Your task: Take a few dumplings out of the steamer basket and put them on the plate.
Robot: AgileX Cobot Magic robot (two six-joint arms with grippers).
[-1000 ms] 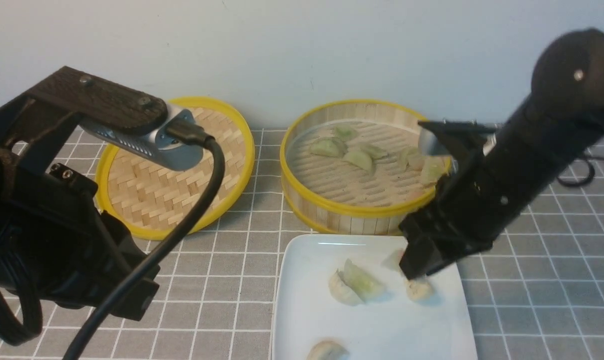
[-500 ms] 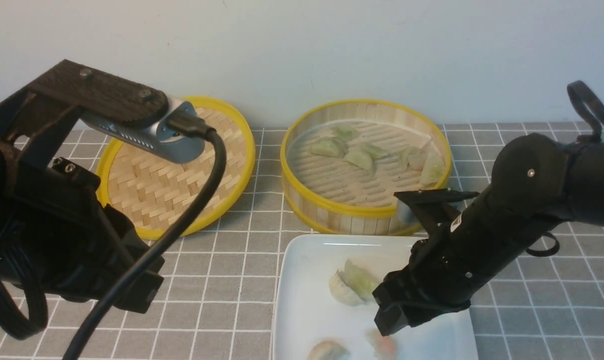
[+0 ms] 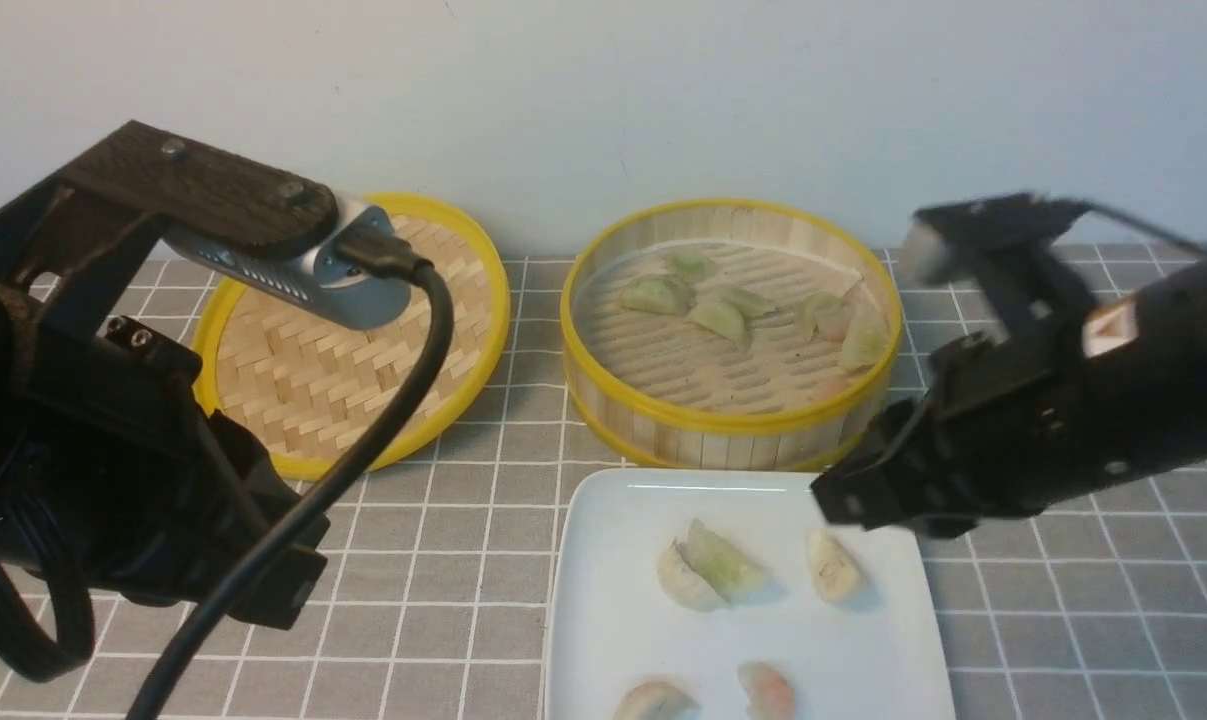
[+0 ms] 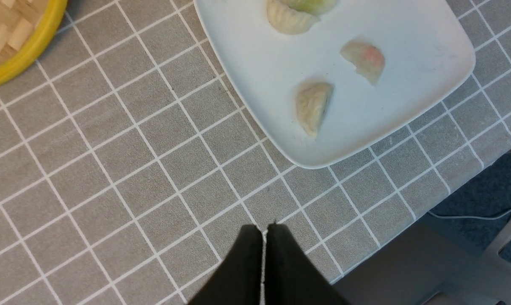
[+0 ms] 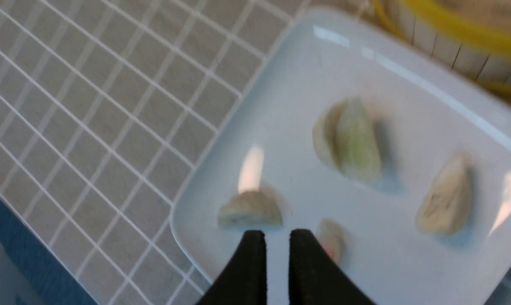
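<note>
Got a grey white-gridded counter [image 3: 443, 560] under everything. Toward the back, spotting the round bamboo steamer basket with yellow rims [image 3: 733, 420]; just in front, the glossy white rounded-square plate [image 3: 613, 640]. Catching the right hand [image 5: 277, 237] hovering over the plate, fingers a sliver apart, gripping nothing. Left hand [image 4: 263, 228] pinched closed, empty, parked over bare counter. Counting five small pale crescent dumplings [image 3: 720, 567] plated, a handful more in the basket. Probably time to withdraw the right arm.
</note>
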